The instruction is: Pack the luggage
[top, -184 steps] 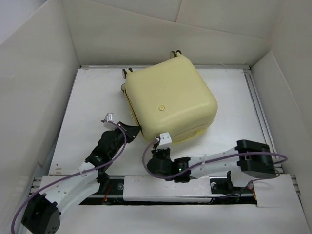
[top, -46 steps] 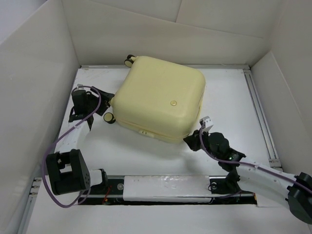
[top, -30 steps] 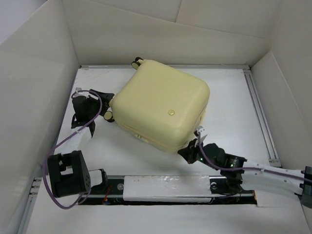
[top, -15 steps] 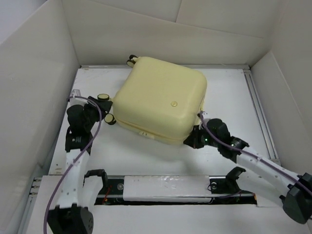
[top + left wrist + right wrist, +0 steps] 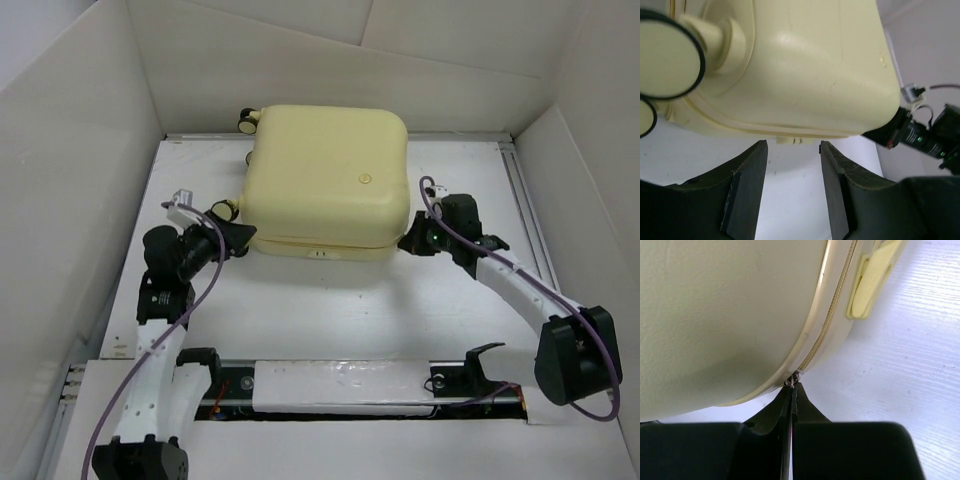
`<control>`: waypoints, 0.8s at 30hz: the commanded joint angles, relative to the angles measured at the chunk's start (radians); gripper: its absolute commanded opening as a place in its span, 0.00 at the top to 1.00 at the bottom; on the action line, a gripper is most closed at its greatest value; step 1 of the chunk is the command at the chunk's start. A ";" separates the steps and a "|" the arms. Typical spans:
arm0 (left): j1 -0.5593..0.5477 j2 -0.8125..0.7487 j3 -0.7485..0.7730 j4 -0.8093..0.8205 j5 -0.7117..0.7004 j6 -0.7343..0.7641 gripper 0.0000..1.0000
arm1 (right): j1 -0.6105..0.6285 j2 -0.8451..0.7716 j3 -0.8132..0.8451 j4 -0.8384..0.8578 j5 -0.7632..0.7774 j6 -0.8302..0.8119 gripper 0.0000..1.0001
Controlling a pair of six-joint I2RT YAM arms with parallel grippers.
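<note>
The luggage (image 5: 325, 175) is a pale yellow hard-shell suitcase lying flat and closed at the back of the table, with a small round emblem (image 5: 366, 180) on top and caster wheels (image 5: 222, 209) on its left side. My left gripper (image 5: 240, 238) is open and empty at the case's front left corner; in the left wrist view (image 5: 792, 146) its jaws stand apart below the shell (image 5: 815, 65), beside a wheel (image 5: 667, 55). My right gripper (image 5: 408, 243) is at the front right corner, shut on the zipper pull (image 5: 793, 379) on the zip seam (image 5: 832, 315).
White cardboard walls (image 5: 80, 150) box in the table on the left, back and right. A metal rail (image 5: 528, 215) runs along the right edge. A black slot and white bar (image 5: 340, 385) lie at the near edge between the arm bases.
The luggage has turned square and shifted toward the back wall. My right gripper has moved back along its right front corner. My left gripper has swung in to the front left corner.
</note>
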 commanded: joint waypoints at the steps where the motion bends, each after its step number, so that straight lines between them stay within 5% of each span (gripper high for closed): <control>1: -0.001 0.105 0.143 0.164 0.039 -0.030 0.57 | 0.010 -0.045 -0.010 0.294 -0.052 -0.013 1.00; 3: -0.057 0.204 0.297 0.141 -0.126 -0.030 0.56 | 0.019 -0.045 -0.041 0.306 -0.031 -0.001 1.00; 5: -0.332 0.393 0.452 0.051 -0.356 0.020 0.61 | 0.030 -0.054 -0.062 0.315 -0.007 0.008 1.00; 6: -0.455 0.438 0.605 -0.054 -0.623 0.043 0.66 | 0.040 -0.054 -0.062 0.315 -0.007 0.008 1.00; 7: -0.646 0.435 0.629 -0.055 -0.729 0.043 0.68 | 0.040 -0.064 -0.071 0.315 0.003 0.020 1.00; 11: -0.735 0.210 0.348 0.179 -0.708 -0.007 0.74 | 0.076 -0.089 -0.091 0.315 0.025 0.020 1.00; 15: -0.867 0.234 0.085 0.268 -0.687 -0.058 0.82 | 0.076 -0.112 -0.111 0.315 0.045 0.020 1.00; 16: -0.918 0.260 0.018 0.291 -0.787 -0.073 0.82 | 0.088 -0.112 -0.111 0.315 0.045 0.020 1.00; 18: -1.034 0.344 0.002 0.357 -0.877 -0.084 0.82 | 0.128 -0.124 -0.122 0.315 0.103 0.020 1.00; 24: -1.044 0.582 0.105 0.422 -0.880 -0.087 0.82 | 0.160 -0.210 -0.171 0.315 0.142 0.030 1.00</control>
